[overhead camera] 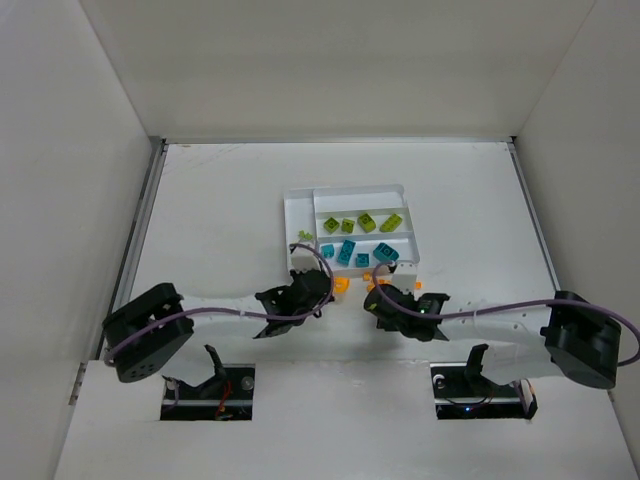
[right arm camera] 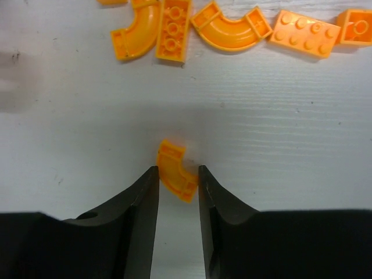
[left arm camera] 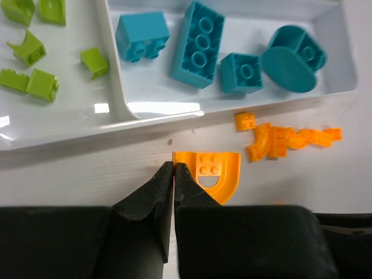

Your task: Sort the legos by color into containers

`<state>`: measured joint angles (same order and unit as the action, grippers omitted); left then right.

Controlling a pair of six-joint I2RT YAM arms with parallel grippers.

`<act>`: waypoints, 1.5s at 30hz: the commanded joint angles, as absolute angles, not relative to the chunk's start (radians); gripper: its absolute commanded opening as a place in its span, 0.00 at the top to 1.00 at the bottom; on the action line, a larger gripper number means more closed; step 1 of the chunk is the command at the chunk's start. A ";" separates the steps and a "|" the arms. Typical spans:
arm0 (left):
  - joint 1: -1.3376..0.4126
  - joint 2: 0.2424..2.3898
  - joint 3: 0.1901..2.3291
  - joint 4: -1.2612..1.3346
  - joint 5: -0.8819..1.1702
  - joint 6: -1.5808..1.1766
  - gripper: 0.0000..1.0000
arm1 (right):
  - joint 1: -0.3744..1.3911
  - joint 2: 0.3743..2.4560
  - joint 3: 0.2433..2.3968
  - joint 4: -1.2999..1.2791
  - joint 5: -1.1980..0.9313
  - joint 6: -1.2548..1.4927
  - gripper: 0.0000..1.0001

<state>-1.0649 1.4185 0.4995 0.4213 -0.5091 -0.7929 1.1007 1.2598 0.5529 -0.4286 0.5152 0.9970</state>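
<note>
The white tray (overhead camera: 300,200) holds lime green legos (overhead camera: 365,223) in one long section and teal legos (overhead camera: 355,252) in the one nearer me. In the left wrist view the teal legos (left arm camera: 200,43) and green legos (left arm camera: 35,81) lie behind the tray's wall (left arm camera: 116,87). An orange arch lego (left arm camera: 218,174) is held by my left gripper above the table before the tray. My left gripper (left arm camera: 174,167) is shut, its tips at that arch's left corner. My right gripper (right arm camera: 177,170) is closing on a small orange curved lego (right arm camera: 173,168).
Several loose orange legos (right arm camera: 232,29) lie in a row on the table ahead of the right gripper, also seen as a cluster (left arm camera: 288,139) in front of the tray. White walls enclose the table on three sides.
</note>
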 commanded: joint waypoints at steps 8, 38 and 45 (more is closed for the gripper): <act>-0.906 1.301 0.578 0.432 -0.427 -0.727 1.00 | 1.145 1.296 0.584 -0.365 0.483 1.002 0.79; -0.587 1.994 1.269 0.439 -0.328 -0.560 0.90 | 1.119 1.111 0.563 -0.262 0.503 0.968 0.79; -0.604 1.896 1.160 0.505 -0.347 -0.578 0.72 | 1.004 1.103 0.636 -0.172 0.476 0.864 0.79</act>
